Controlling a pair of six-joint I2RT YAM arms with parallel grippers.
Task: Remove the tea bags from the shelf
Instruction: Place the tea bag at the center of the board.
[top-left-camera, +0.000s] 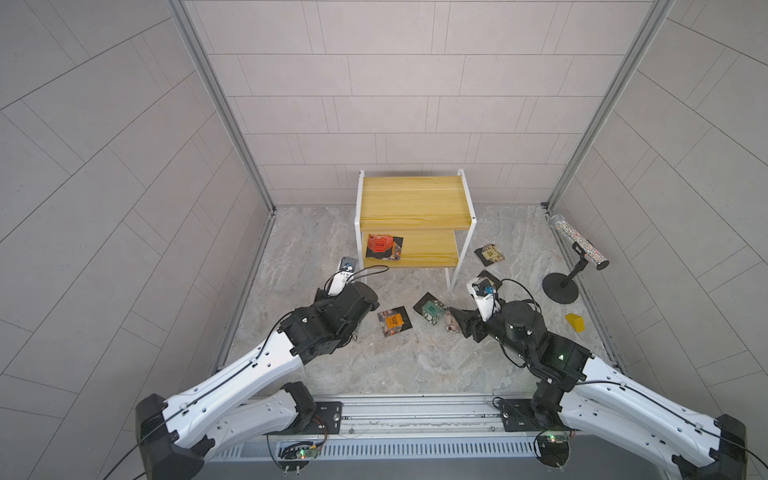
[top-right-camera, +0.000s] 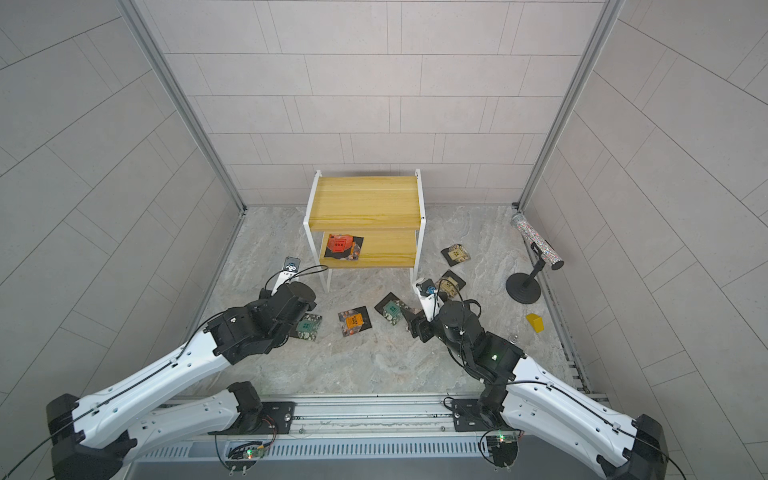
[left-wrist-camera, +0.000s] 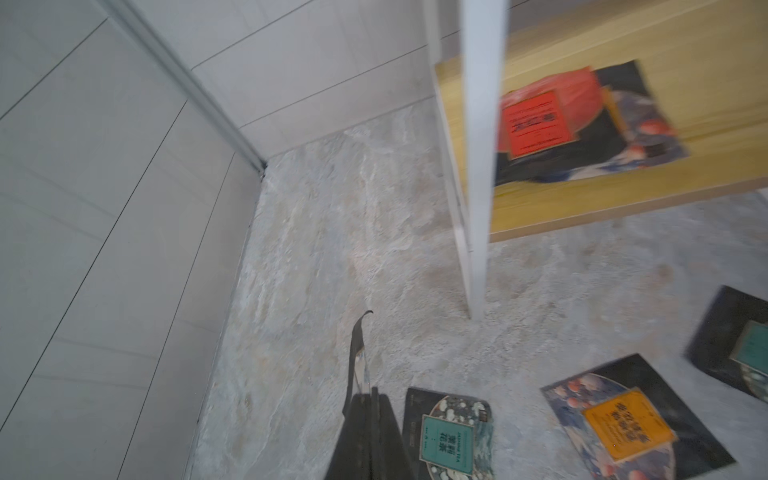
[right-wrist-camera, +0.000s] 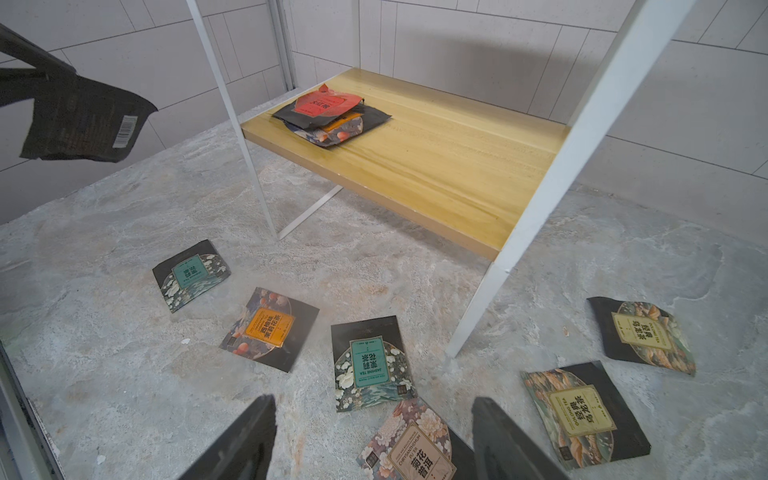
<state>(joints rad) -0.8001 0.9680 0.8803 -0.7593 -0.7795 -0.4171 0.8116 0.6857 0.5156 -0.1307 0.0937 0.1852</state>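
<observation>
Where the grey marbled surface (top-left-camera: 395, 365) meets the back wall stands the shelf (top-left-camera: 411, 199), its top board bare. Clear of the shelf on its left side, the left gripper (left-wrist-camera: 370, 399) is clamped tight on a black tea bag (right-wrist-camera: 83, 124) held in the air, the barcoded back of that sachet turned toward the right wrist camera. The right gripper (right-wrist-camera: 374, 403) hangs low over the surface near the shelf's front right leg, jaws wide apart and holding nothing. A black stand (top-left-camera: 561, 289) near the right wall carries a tilted glittery tube (top-left-camera: 579, 241). On the shelf's lower board, toward the left arm's side, lies a small stack of tea bags (top-left-camera: 380, 246) with a red-labelled one on top. Six more lie loose on the surface in front of the shelf. They are a teal-labelled one (right-wrist-camera: 191, 272), an orange-labelled one (right-wrist-camera: 270, 328), a second teal one (right-wrist-camera: 370, 359), a cream-labelled chrysanthemum one (right-wrist-camera: 415, 453) below the gap of the right gripper, and two oolong ones (right-wrist-camera: 582, 413) (right-wrist-camera: 642, 332) farther toward the right wall. A yellow block (top-left-camera: 575, 322) sits near the right edge, apart from the sachets.
</observation>
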